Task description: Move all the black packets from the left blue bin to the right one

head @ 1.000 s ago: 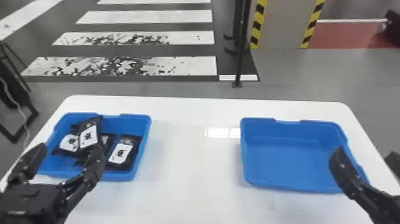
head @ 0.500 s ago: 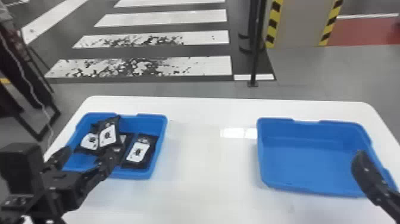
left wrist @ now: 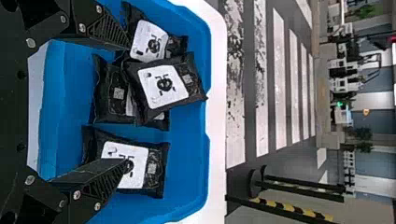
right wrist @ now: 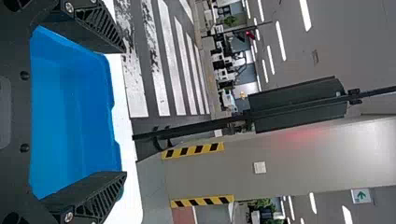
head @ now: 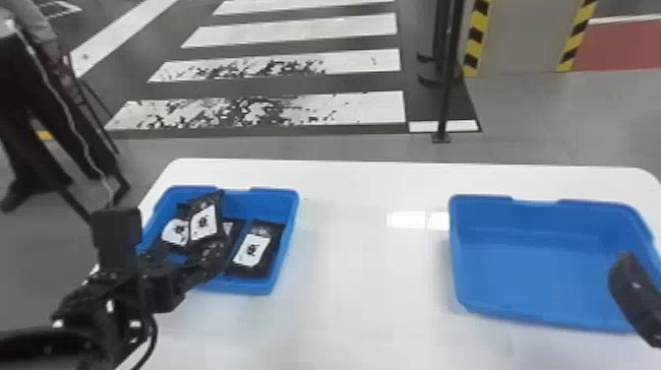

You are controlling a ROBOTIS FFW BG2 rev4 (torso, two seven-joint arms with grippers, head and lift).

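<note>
In the head view my left gripper [head: 184,258] is over the near part of the left blue bin [head: 283,256], its fingers apart. Several black packets lie in that bin: one [head: 252,250] flat at the right side, the others heaped at the left with a tilted packet [head: 202,222] on top. The left wrist view has my left gripper [left wrist: 128,102] open, one finger over the lone packet [left wrist: 152,168], the other beside the heap [left wrist: 163,86]. At the right blue bin [head: 536,265], my right gripper [head: 627,265] shows one finger; in the right wrist view the right gripper [right wrist: 125,112] stands open.
Both bins stand on a white table [head: 369,295], with a wide stretch of tabletop between them. Beyond the far edge are a dark post [head: 448,74] and a striped pillar [head: 524,39]. A person stands on the floor at the far left.
The head view has shifted, so the bins sit farther right in it. My left arm has moved forward over the left bin. The packets lie as before.
</note>
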